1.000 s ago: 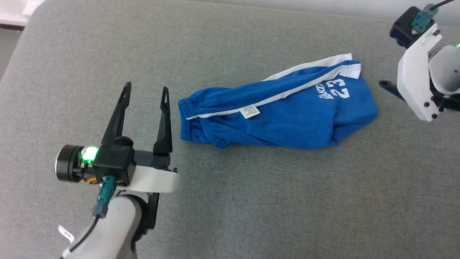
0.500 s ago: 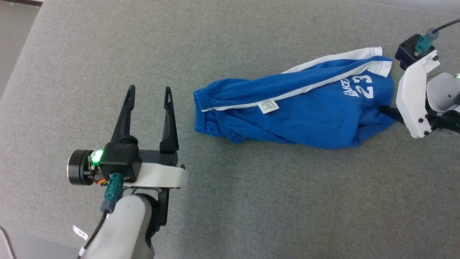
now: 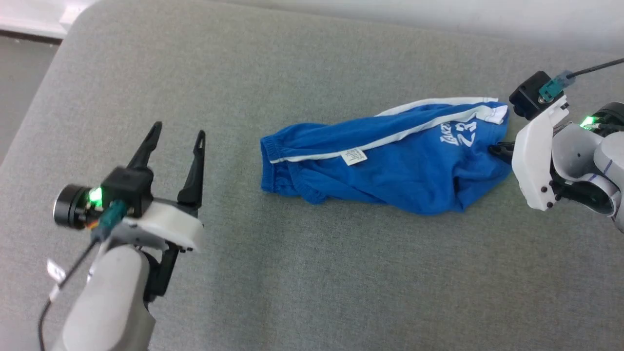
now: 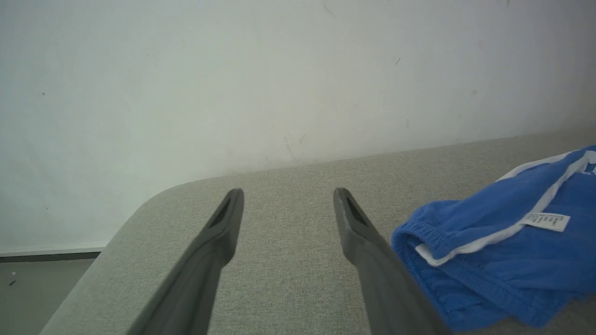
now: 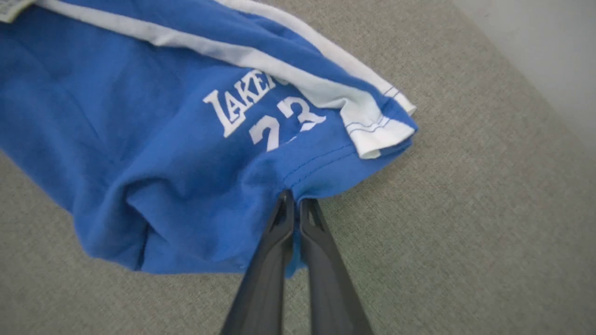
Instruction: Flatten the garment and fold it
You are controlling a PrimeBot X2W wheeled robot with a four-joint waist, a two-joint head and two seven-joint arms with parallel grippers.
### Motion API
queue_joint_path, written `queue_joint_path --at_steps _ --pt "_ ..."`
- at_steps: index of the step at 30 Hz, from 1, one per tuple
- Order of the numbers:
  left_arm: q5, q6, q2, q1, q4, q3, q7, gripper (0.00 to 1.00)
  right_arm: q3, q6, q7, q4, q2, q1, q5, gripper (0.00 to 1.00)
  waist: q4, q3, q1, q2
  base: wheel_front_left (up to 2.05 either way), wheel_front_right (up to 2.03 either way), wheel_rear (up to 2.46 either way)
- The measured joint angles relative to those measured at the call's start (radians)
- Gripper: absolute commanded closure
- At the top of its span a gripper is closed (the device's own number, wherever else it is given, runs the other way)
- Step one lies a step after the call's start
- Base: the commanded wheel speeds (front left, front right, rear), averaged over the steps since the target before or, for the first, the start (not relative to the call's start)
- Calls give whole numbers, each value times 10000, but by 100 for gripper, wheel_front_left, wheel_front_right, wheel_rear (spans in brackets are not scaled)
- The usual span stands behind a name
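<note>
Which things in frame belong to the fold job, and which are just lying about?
Job:
- blue shorts, crumpled
- right tool, shut on the shorts' hem near the print
- left tool, open, beside the waistband end, not touching

Just there:
- grey padded surface under the shorts
- white wall behind it

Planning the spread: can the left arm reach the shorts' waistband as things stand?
Probably yes: the left gripper, jaws open, sits beside the elastic waistband of the shorts, only bare cushion between.

The garment (image 3: pixel 390 165) on a cushion (image 3: pixel 312 292) — left pincer (image 3: pixel 179 128) apart leftward, right pincer (image 3: pixel 496 148) at its right hem.
</note>
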Motion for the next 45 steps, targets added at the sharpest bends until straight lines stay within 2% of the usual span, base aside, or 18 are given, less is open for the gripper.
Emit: queue_joint_path --at_steps 3,7,12,16,20,25,30,34,35,36,37,45 --pt "-393 -780 309 -405 46 -303 1292 0 21 0 -353 -259 -188 60 -13 100 -71 -305 0 0 0 0 0" --pt "-1166 -1373 558 -783 46 -809 3162 0 25 0 -514 -512 -397 270 -201 100 -219 -596 -2 0 0 0 0" --pt "-2351 -1547 978 -1257 198 -1835 5315 0 40 2 -652 -713 -364 407 -397 100 -538 -641 -2 0 0 0 0" --pt "-3475 -1557 1127 -1780 291 -2941 6554 0 38 0 -675 -748 -222 404 -627 100 -739 -504 -1 0 0 0 0" --pt "-4182 -1559 1421 -2533 719 -3839 7187 0 44 0 -669 -782 -36 385 -815 100 -912 -315 -1 -1 0 0 0" --pt "-4713 -1559 1371 -3405 1657 -4696 7538 0 48 0 -571 -794 75 311 -1057 100 -1085 -53 0 0 0 0 0" --pt "-4974 -1559 1350 -4130 2337 -6048 7979 0 44 0 -405 -809 163 219 -1246 100 -1260 201 0 0 0 0 0" --pt "-5421 -1559 1557 -4769 2592 -6941 8178 0 44 0 -343 -807 255 195 -1360 100 -1402 374 -1 0 0 0 0" --pt "-5538 -1559 1636 -4906 2594 -7177 8220 8 44 0 -345 -809 284 191 -1390 100 -1433 411 -1 0 0 0 0" --pt "-5620 -1559 1714 -5031 2602 -7356 8180 57 44 2 -345 -811 309 188 -1398 100 -1461 445 -2 0 0 0 0" --pt "-5728 -1559 1776 -5126 2619 -7492 8050 100 46 0 -351 -813 330 186 -1398 100 -1488 473 -2 0 0 0 0" --pt "-6466 -1559 2265 -5237 2533 -8240 6412 100 48 0 -1246 -784 353 213 -1402 100 -1558 206 1 -1 0 0 0"
